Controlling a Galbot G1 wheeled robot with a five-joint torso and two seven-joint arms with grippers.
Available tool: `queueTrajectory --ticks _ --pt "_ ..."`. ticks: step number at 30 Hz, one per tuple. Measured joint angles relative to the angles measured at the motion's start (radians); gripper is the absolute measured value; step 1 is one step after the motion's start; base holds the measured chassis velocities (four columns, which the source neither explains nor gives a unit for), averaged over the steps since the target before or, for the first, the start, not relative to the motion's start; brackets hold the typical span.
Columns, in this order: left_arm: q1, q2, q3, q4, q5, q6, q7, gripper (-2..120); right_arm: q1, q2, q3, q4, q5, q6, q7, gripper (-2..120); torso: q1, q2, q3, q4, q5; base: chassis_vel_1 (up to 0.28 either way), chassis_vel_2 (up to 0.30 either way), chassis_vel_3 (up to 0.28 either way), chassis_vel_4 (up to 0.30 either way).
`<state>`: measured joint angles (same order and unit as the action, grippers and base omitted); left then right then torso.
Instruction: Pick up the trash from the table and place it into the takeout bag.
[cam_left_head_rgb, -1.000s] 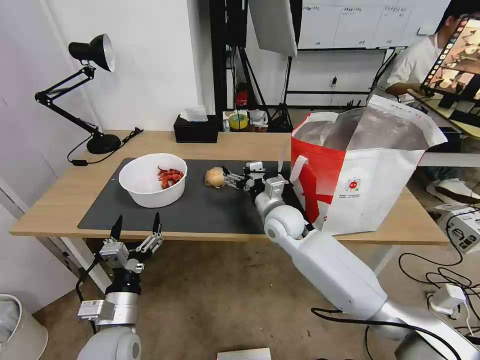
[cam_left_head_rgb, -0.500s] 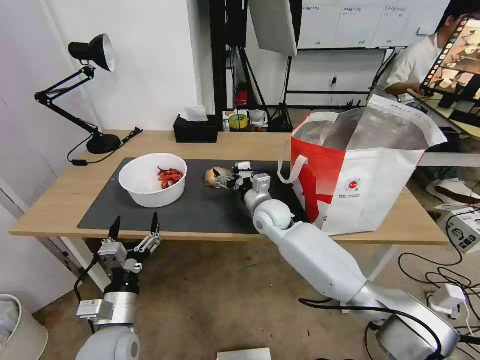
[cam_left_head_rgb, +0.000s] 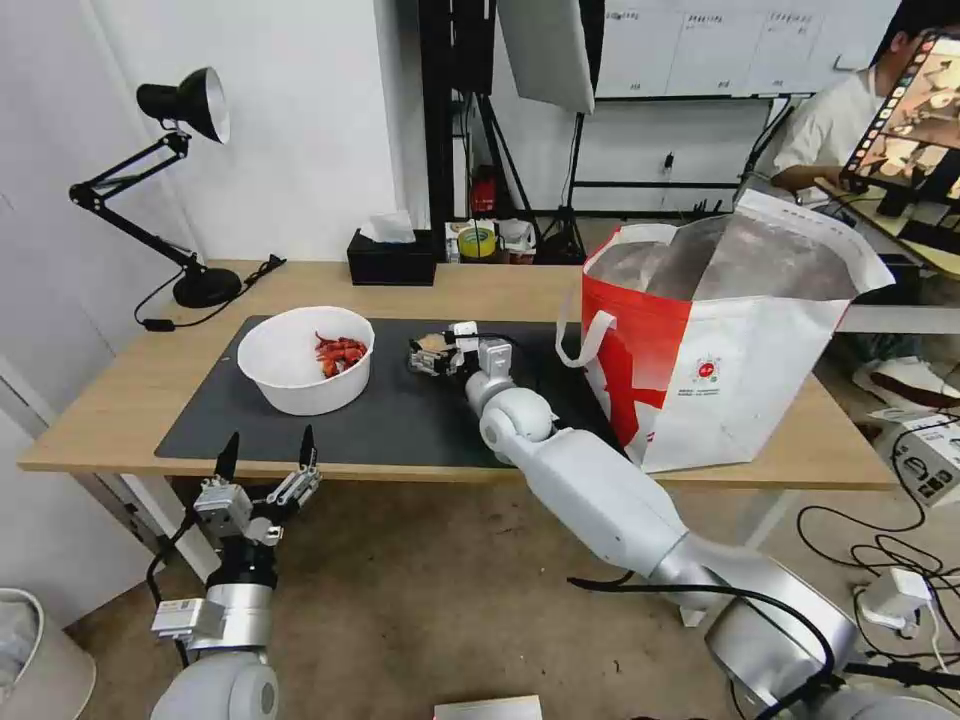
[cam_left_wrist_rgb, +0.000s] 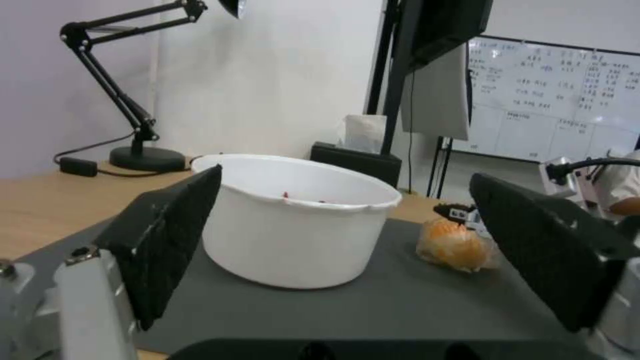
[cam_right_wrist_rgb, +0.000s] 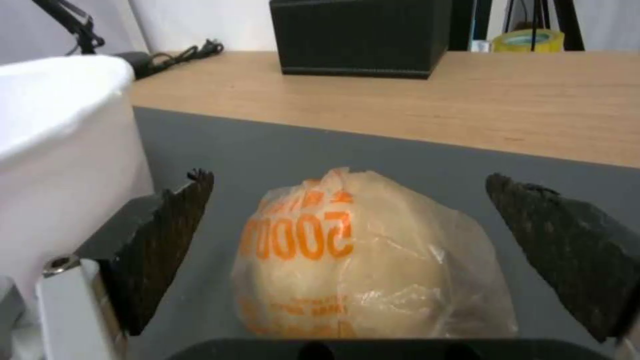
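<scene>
A beige bun in clear wrap (cam_right_wrist_rgb: 360, 260) lies on the dark mat (cam_left_head_rgb: 400, 420) of the table (cam_left_head_rgb: 120, 400), just right of the white bowl with red shells (cam_left_head_rgb: 305, 360). My right gripper (cam_left_head_rgb: 432, 355) is open and straddles the bun, one finger on each side, not touching the wrap in the right wrist view. The red-and-white takeout bag (cam_left_head_rgb: 720, 340) stands open at the table's right end. My left gripper (cam_left_head_rgb: 262, 462) hangs open in front of the table's near edge, facing the bowl (cam_left_wrist_rgb: 293, 225) and the bun (cam_left_wrist_rgb: 457, 247).
A black tissue box (cam_left_head_rgb: 392, 258) sits at the table's back edge, and a black desk lamp (cam_left_head_rgb: 185, 200) at the back left. The bowl's wall (cam_right_wrist_rgb: 60, 150) stands close beside one right finger. A grey bin (cam_left_head_rgb: 35, 660) is on the floor at left.
My right arm has reached left across the mat, and its open gripper went from just right of the bun to straddling it. The left arm has stayed nearly still.
</scene>
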<state>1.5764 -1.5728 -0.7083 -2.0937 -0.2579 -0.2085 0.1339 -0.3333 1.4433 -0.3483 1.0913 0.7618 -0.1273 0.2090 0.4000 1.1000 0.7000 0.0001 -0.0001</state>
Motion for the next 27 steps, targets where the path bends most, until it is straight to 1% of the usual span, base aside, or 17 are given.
queueTrajectory --ticks 9,15,27 --pt "0.002 -0.001 -0.004 0.001 -0.001 -0.003 0.000 100 0.026 0.048 -0.010 -0.064 -0.008 0.004 -0.011 100 0.000 0.000 0.000 -0.0001 0.0000 0.000 0.000 0.000 0.000" --pt "0.009 0.000 -0.010 -0.005 -0.002 -0.004 0.000 100 0.031 0.077 -0.012 -0.106 -0.038 0.004 -0.010 100 0.000 0.000 0.000 0.0000 0.0000 0.000 0.000 0.000 0.000" --pt "0.015 -0.002 -0.009 -0.004 -0.002 -0.020 0.001 100 0.031 0.083 -0.009 -0.140 -0.057 0.003 0.001 100 0.000 0.000 0.000 -0.0001 0.0001 0.000 0.000 0.000 0.000"
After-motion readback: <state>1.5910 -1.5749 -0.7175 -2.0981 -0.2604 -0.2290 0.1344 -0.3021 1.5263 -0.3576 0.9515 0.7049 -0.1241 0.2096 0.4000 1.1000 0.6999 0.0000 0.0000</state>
